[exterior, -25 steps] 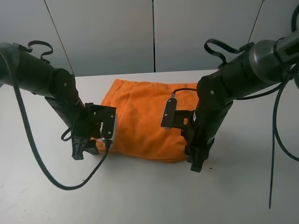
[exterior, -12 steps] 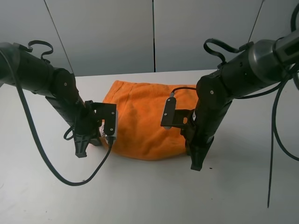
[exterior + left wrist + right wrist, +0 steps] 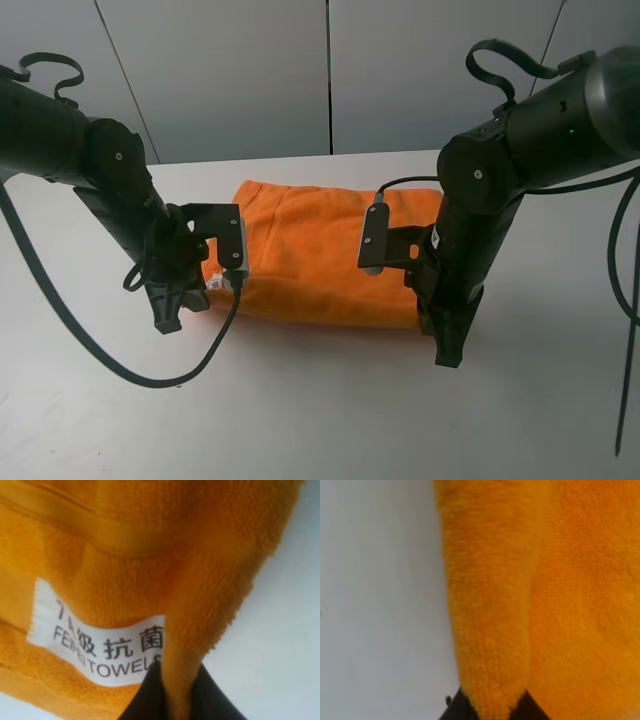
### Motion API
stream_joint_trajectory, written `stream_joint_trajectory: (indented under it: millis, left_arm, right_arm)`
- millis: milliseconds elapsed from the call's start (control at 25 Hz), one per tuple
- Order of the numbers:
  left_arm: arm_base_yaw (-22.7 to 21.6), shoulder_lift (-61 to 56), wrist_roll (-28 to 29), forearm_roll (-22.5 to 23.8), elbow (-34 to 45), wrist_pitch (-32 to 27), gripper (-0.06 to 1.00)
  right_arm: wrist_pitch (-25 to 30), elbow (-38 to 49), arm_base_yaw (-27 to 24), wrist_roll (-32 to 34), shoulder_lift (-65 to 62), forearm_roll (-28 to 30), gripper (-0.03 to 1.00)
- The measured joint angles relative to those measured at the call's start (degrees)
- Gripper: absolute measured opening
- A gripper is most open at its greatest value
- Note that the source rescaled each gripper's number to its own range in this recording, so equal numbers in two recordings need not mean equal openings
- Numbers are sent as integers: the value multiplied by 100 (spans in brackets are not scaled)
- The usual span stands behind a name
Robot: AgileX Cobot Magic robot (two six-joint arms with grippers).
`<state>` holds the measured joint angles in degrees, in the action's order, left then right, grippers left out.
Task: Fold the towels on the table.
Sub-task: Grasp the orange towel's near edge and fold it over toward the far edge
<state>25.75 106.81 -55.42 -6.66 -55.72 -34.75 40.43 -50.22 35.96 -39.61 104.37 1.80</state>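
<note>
The left gripper (image 3: 168, 318) is pinched tight on the near corner of the towel (image 3: 300, 260). A ridge of orange pile is squeezed between its dark fingers (image 3: 142, 702), and the white label (image 3: 95, 645) with black print sits just beside the pinch. The right gripper (image 3: 448, 350) is clamped the same way on a fold at the other near corner. The towel lies across the middle of the white worktop (image 3: 320, 420), with the left gripper at its 8 o'clock and the right at its 4 o'clock. Its near edge runs fairly straight between them.
</note>
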Motion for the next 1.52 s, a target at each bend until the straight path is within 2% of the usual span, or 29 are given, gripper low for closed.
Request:
stream_joint_trajectory:
  millis: [120,360,480,720,960,1080,1320,1520]
  left_arm:
    - [0,-297,416,0,0,-61,0]
    - [46,-699,794,-48,0,-335,0]
    - [57,-820,1298,21,0,-316,0]
    - [57,-901,1818,403,-19,-103,0]
    - [57,-901,2947,1579,-49,558,0]
    - [57,-901,3213,2057,-149,703,0]
    - [57,-891,3510,2372,-270,1071,0]
    - [57,-556,3669,2563,-496,1150,0]
  right_arm:
    - [20,0,0,176,-157,486,1]
    - [-17,-26,63,931,-214,1875,1]
    - [-43,-140,60,1261,-217,2314,1]
    - [193,-616,60,1483,-217,2812,1]
    - [130,-1003,60,1497,-217,3315,0]
    - [118,-1150,49,1512,-207,3494,0]
    - [-116,-1234,-219,1512,-194,3660,0]
    - [-330,-1234,-376,1512,-166,3786,0]
